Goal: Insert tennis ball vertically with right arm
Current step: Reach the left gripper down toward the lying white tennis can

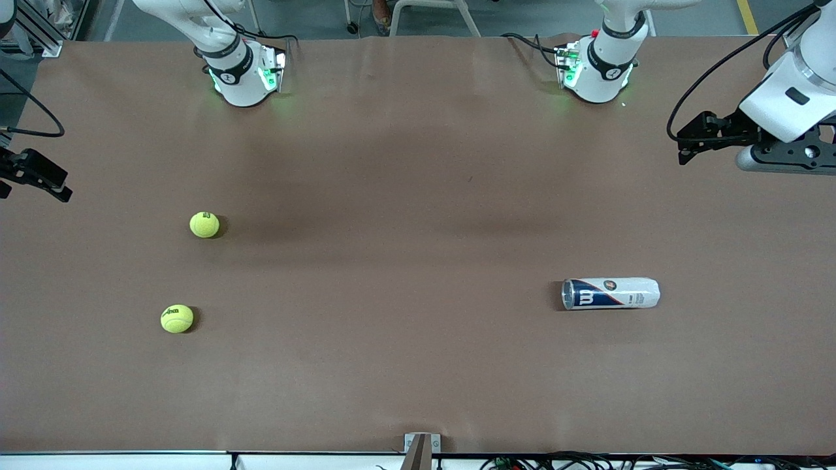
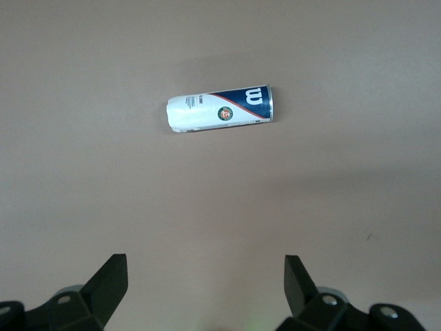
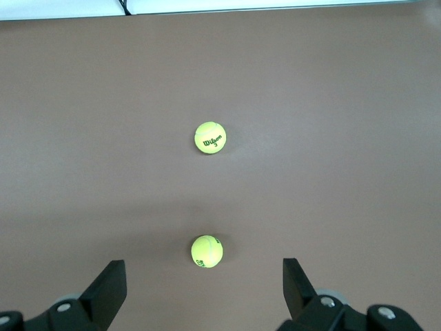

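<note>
Two tennis balls [image 1: 204, 224] untouched, can [image 1: 610, 294] lying sideways, left gripper [image 2: 205, 279] and right gripper [image 3: 204, 283] wide, both partly cropped.

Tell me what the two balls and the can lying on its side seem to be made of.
Both balls: fuzzy yellow felt, judging by the matte nap and printed logo. Can: probably clear plastic under a glossy printed sleeve, with a shiny, likely metal, rim at its end.
</note>
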Robot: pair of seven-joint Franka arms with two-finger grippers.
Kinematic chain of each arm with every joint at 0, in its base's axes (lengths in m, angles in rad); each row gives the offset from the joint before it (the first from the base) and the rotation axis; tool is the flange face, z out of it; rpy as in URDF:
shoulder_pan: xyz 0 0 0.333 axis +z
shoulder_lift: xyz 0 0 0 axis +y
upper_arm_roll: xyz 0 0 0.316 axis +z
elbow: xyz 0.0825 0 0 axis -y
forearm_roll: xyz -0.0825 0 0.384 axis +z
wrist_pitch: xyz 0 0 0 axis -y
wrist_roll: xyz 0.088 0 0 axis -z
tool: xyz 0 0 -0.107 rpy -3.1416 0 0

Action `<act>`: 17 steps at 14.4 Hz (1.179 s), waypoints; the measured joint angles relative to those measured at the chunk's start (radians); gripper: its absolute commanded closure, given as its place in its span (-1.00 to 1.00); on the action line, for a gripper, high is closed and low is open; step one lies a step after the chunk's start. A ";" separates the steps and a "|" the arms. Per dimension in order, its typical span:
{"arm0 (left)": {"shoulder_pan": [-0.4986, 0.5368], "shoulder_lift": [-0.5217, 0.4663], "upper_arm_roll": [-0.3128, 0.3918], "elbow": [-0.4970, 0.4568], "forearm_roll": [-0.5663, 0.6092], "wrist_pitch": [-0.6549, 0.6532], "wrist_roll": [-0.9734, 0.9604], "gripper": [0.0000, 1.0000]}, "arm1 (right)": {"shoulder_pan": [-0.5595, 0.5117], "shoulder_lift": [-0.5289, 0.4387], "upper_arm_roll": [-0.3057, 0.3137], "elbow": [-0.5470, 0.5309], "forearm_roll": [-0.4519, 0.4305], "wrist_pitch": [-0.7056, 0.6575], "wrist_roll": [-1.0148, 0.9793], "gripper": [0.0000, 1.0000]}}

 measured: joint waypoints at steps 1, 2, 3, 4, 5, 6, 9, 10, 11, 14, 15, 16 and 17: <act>0.000 0.000 0.000 0.000 0.000 0.000 0.000 -1.00 | 0.000 0.000 0.000 0.000 0.000 0.000 0.000 -1.00; 0.000 0.000 0.000 0.000 0.000 0.000 0.000 -1.00 | 0.000 0.000 0.000 0.000 0.000 0.000 0.000 -1.00; 0.001 0.000 0.000 0.000 0.000 0.000 0.000 -1.00 | 0.000 0.000 0.000 0.000 0.000 0.000 0.000 -1.00; 0.001 0.001 0.000 0.001 0.000 0.000 0.000 -1.00 | 0.000 0.000 0.000 0.000 0.000 -0.001 0.000 -1.00; 0.001 0.001 0.001 0.002 0.000 0.001 0.000 -1.00 | 0.000 0.000 0.000 0.000 0.000 -0.001 0.000 -1.00; 0.001 0.003 0.001 0.004 0.000 0.002 0.001 -1.00 | -0.001 0.000 0.000 0.000 0.000 -0.001 0.000 -1.00; 0.001 0.049 0.002 -0.003 0.009 0.060 0.061 -1.00 | -0.001 0.000 0.000 0.000 0.000 0.000 0.000 -1.00; 0.001 0.078 0.002 -0.010 0.029 0.091 0.111 -1.00 | -0.001 0.000 0.000 0.000 0.000 0.001 0.000 -1.00; 0.001 0.112 0.002 -0.017 0.049 0.125 0.173 -1.00 | -0.001 0.001 0.000 0.000 0.000 0.002 0.000 -1.00; 0.000 0.233 0.001 -0.031 0.064 0.208 0.372 -1.00 | -0.001 0.002 0.002 0.000 0.000 0.002 0.000 -1.00; -0.001 0.274 0.000 -0.039 0.066 0.242 0.421 -1.00 | -0.001 0.004 0.003 0.000 0.000 0.002 0.000 -1.00; -0.004 0.310 -0.002 -0.049 0.080 0.273 0.450 -1.00 | -0.001 0.005 0.003 0.000 0.000 0.003 0.000 -1.00; -0.014 0.344 -0.004 -0.058 0.114 0.305 0.470 -1.00 | -0.001 0.006 0.003 0.000 0.000 0.008 0.000 -1.00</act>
